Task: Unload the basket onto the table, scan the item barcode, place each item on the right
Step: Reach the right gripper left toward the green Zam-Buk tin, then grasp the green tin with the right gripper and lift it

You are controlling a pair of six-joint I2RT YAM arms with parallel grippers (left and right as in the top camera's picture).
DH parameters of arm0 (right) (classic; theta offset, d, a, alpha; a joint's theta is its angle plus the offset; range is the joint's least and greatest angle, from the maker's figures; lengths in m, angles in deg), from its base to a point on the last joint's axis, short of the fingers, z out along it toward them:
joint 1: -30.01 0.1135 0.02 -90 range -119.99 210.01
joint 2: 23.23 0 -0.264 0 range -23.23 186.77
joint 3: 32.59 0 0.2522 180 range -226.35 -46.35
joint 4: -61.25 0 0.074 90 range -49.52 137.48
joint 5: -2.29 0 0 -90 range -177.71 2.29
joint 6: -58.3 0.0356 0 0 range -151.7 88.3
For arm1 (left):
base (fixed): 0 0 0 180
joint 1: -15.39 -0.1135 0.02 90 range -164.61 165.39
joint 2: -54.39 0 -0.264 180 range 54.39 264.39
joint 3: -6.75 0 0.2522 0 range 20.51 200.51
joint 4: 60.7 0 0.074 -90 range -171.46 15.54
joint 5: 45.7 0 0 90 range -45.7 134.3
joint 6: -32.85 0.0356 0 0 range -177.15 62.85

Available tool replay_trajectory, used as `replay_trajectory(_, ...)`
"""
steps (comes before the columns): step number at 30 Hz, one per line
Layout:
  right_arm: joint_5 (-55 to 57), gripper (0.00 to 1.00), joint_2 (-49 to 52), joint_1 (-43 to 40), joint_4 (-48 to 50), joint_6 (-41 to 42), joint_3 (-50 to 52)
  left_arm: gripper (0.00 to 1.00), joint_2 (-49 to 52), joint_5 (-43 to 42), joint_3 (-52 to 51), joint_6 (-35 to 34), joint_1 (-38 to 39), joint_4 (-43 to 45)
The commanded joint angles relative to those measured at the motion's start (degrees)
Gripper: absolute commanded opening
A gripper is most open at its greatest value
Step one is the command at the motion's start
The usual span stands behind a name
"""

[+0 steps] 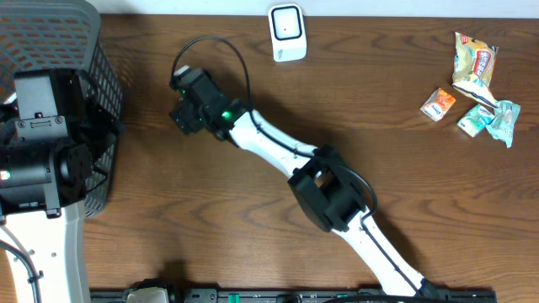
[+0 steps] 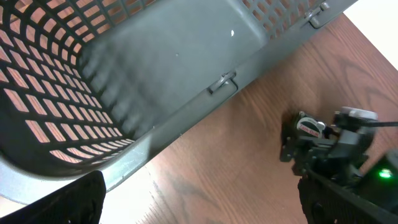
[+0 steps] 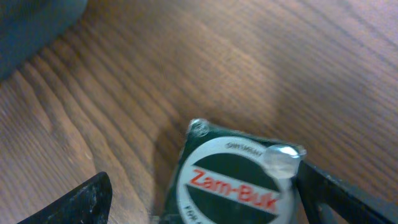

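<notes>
The Zam-Buk pack (image 3: 233, 180) sits label-up right between the fingers of the right gripper (image 1: 182, 115), on the wood or just above it; I can't tell which. The jaws are wide apart and not clamped. From there the white scanner (image 1: 287, 32) lies farther back and to the right. The left gripper (image 2: 199, 211) hangs open and empty by the basket (image 1: 103, 80), farther off.

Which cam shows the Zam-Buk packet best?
Right wrist: the packet fills the frame close up, label readable. Left wrist shows it small and far off. Overhead, the right gripper covers it.
</notes>
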Motion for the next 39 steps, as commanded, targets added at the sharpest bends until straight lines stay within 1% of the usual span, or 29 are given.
replay_trajectory(1,6.6,0.87,1.4,1.4,-0.7,-4.3,-0.6,0.98,0.0,0.6,-0.3,-0.9,-0.3,-0.2)
replay_trajectory(4,6.6,0.86,1.9,1.4,-2.3,-4.7,-0.6,0.98,0.0,0.6,-0.3,-0.9,-0.3,-0.2)
replay_trajectory(8,6.6,0.78,2.1,1.2,-3.3,-4.7,-0.6,0.98,0.0,0.6,-0.3,-0.9,-0.3,-0.2)
replay_trajectory(9,6.9,0.78,2.1,1.2,-3.6,-4.7,-0.6,0.98,0.0,0.6,-0.3,-0.9,-0.3,-0.2)
replay_trajectory(13,10.2,0.79,2.1,1.1,-3.8,-4.7,-0.6,0.98,0.0,0.6,-0.3,-0.9,-0.3,-0.2)
replay_trajectory(16,8.7,0.8,2.1,1.0,-3.8,-4.3,-0.6,0.98,0.0,0.6,-0.3,-0.9,-0.3,-0.2)
replay_trajectory(21,8.7,0.79,2.1,0.9,-4.7,-1.2,-0.6,0.98,0.0,0.6,-0.3,-0.9,-0.3,-0.2)
replay_trajectory(23,8.7,0.75,2.1,0.6,-4.9,-0.1,-0.6,0.98,0.0,0.6,-0.3,-0.9,-0.3,-0.2)
replay_trajectory(26,8.7,0.64,2.1,0.5,-5.1,0.1,-0.6,0.98,0.0,0.6,-0.3,-0.9,-0.3,-0.2)
replay_trajectory(29,8.7,0.61,2.1,0.6,-7.7,0.5,-0.6,0.98,0.0,0.6,-0.3,-0.9,-0.3,-0.2)
replay_trajectory(32,8.7,0.61,1.9,0.4,-9.7,0.5,-0.6,0.98,0.0,0.5,-0.3,-0.9,-0.3,-0.2)
replay_trajectory(37,8.7,0.56,-1.0,0.3,-14.5,1.4,-0.6,0.98,0.0,0.6,-0.3,-0.9,-0.3,-0.2)
replay_trajectory(39,8.7,0.51,-2.8,0.3,-16.3,1.4,-0.6,0.98,0.0,0.6,-0.3,-0.9,-0.3,-0.2)
